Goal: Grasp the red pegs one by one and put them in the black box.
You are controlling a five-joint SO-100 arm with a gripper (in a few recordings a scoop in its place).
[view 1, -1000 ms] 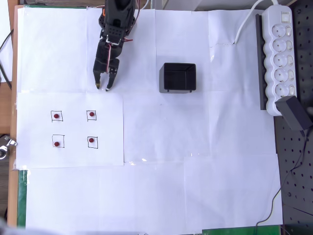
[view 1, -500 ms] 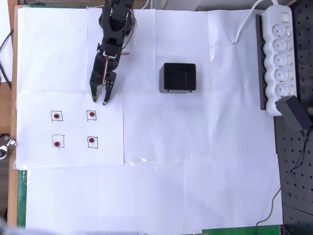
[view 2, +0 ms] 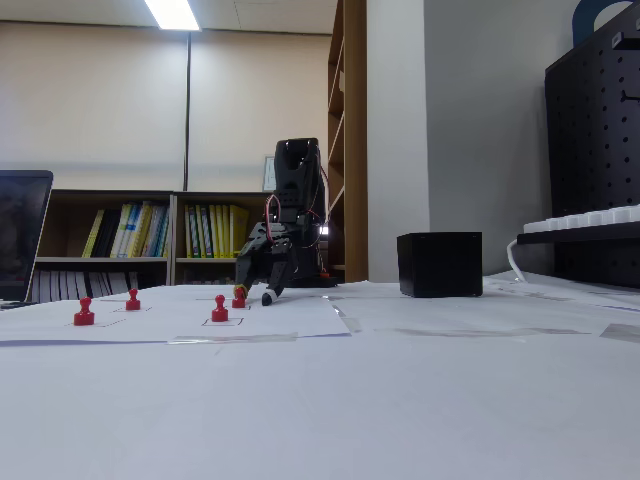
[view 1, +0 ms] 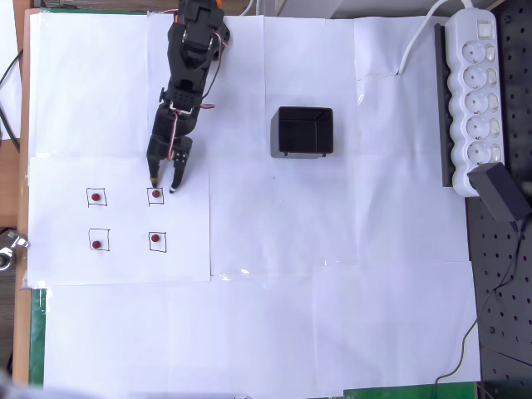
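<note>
**Gripper set over first peg, all four pegs on their marks**

Overhead view: gripper (view 1: pixel 163 184) points toward 6 o'clock with its fingers spread, tips straddling the upper edge of one drawn square (view 1: pixel 155 196). The peg in that square (view 1: pixel 155 194) sits just past the tips, at 6 o'clock from them. Judgement: fingers are held apart so they can drop either side of this peg, the nearest one to the arm.

Other three red pegs: one at 9 o'clock from the target (view 1: pixel 96 198), one at 6 o'clock (view 1: pixel 155 239), one at 7–8 o'clock (view 1: pixel 97 245). Each stands inside its own square, likely a fixed start grid. Black box (view 1: pixel 304 131) stands well apart, at about 2 o'clock from the gripper, open top up, nothing visible inside its dark interior.

Hard to make out:
- Overhead gives no height; cannot tell how far the tips are above the paper
- Fixed view: gripper (view 2: pixel 255 295) is low, close to the sheet, with a peg (view 2: pixel 239 298) right by the tips; contact or not, cannot tell
- Fixed view shows the box (view 2: pixel 439 264) side-on only, interior hidden
- Arm base cut off at the top edge of the overhead view
</note>
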